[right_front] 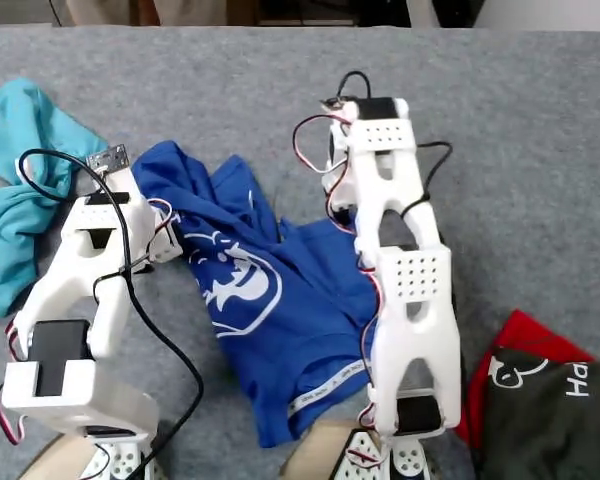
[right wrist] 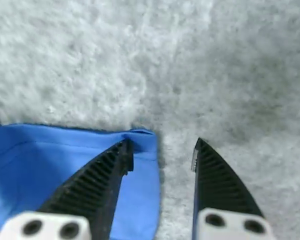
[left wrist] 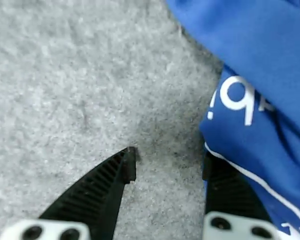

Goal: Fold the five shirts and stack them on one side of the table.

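- Right arm: white, seen closest under the high view. It extends from the near edge up the middle of the surface, and its near part overlaps the right edge of the blue shirt.
- Left arm: white, with a black cable looped over it. It is positioned between the teal shirt and the blue shirt.
- Surface: grey felt-like covering.
- Blue shirt: spread crumpled at the centre, white print facing up, lying between the two arms.
- Teal shirt: bunched at the far left edge, unfolded.
- Dark shirt: white print noted, at the near right corner, lying on top of the red shirt.
- Red shirt: mostly covered, with one peak exposed beside the right arm.
- Left gripper: fingers spread apart and nothing held. One finger is over bare surface, the other at the blue shirt's edge.
- Right gripper: fingers released and nothing gripped. One finger is over a corner of the blue shirt, the other over bare surface.
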{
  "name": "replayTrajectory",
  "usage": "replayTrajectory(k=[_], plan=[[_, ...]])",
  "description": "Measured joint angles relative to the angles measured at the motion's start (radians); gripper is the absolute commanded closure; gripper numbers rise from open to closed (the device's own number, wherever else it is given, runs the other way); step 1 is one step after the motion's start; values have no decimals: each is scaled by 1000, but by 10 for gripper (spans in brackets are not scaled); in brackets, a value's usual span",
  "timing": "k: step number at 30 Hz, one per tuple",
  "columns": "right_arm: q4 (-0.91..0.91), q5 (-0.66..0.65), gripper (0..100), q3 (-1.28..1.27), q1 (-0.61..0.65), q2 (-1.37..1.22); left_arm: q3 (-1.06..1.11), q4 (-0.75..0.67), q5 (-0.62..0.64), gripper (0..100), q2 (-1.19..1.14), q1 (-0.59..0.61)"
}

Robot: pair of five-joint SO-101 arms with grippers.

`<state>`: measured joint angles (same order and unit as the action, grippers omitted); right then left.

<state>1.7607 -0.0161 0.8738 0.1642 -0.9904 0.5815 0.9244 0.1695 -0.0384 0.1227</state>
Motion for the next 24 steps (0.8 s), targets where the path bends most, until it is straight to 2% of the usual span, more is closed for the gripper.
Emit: replayTrajectory(k=[9, 14, 21, 24], plan=[[0, 31, 799, 3, 11, -14, 0, 0, 0, 775, 0, 0], [0, 35, 918, 43, 17, -69, 0, 0, 0, 775, 0, 0], [2, 35, 928, 78, 11, -91, 0, 0, -2, 775, 0, 0], [2, 35, 981, 78, 11, -91, 0, 0, -2, 775, 0, 0]])
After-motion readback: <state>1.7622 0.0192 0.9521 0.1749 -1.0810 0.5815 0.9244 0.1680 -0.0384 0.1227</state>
